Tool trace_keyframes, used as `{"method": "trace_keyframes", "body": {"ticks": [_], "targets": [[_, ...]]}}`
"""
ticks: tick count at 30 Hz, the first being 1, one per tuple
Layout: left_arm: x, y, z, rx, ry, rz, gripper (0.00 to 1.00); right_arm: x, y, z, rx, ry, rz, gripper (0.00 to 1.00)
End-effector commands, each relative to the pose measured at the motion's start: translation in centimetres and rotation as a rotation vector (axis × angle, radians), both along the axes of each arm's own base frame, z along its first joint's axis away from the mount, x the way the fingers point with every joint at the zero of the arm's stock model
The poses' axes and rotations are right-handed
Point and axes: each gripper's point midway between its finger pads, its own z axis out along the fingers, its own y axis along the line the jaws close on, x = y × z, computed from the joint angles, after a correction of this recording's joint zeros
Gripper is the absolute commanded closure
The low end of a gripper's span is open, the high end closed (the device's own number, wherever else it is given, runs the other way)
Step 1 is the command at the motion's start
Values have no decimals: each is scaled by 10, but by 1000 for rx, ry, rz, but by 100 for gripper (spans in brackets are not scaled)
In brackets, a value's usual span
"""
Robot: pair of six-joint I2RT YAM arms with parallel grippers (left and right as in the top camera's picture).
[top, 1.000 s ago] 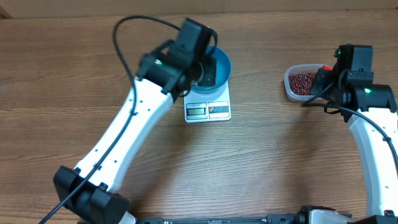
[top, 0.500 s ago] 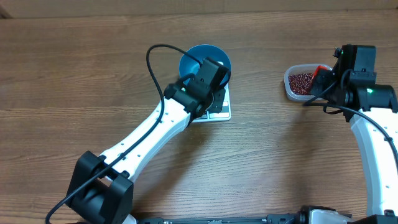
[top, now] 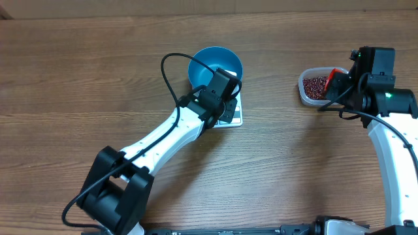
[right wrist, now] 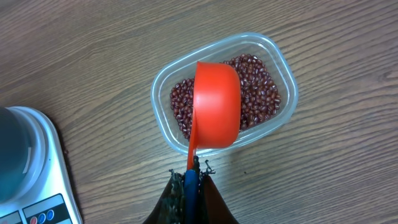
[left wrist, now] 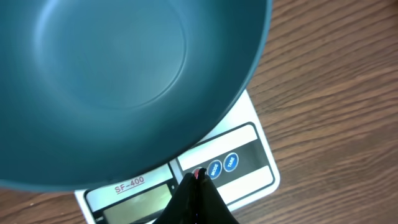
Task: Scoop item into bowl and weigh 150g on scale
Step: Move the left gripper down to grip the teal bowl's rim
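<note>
It looked like a robotics lab staged for a kitchen chore: a white, cabled left arm [top: 163, 134] and right arm [top: 392, 150] reached over a wood-grain bench [top: 65, 78], with a scale [left wrist: 249, 155] near centre and a tub [right wrist: 160, 93] of beans [right wrist: 258, 93] at 2 o'clock.

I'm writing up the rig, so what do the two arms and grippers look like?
The left arm and right arm have white links, black joints and loose black cables. The right shows a green light. The left gripper and right gripper have dark tapering fingers.
</note>
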Motion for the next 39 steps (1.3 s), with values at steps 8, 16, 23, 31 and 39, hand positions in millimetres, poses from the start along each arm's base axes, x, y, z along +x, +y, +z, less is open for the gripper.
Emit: {"method": "trace_keyframes", "body": {"ticks": [8,16,23,31,39], "targets": [[-1,-4,-13,28,1,-26,96,5,-2,12,1,-35,-1,96],[-6,-6,-31,47,36,-31,96,5,-1,13,3,-36,1,96],[-7,-12,-41,52,45,-39,96,5,-1,12,3,-35,1,96],[-2,-3,-45,91,31,-6,96,5,-1,12,3,-34,1,97],[-7,-3,-66,108,74,-4,96,5,-1,12,3,-33,1,96]]}}
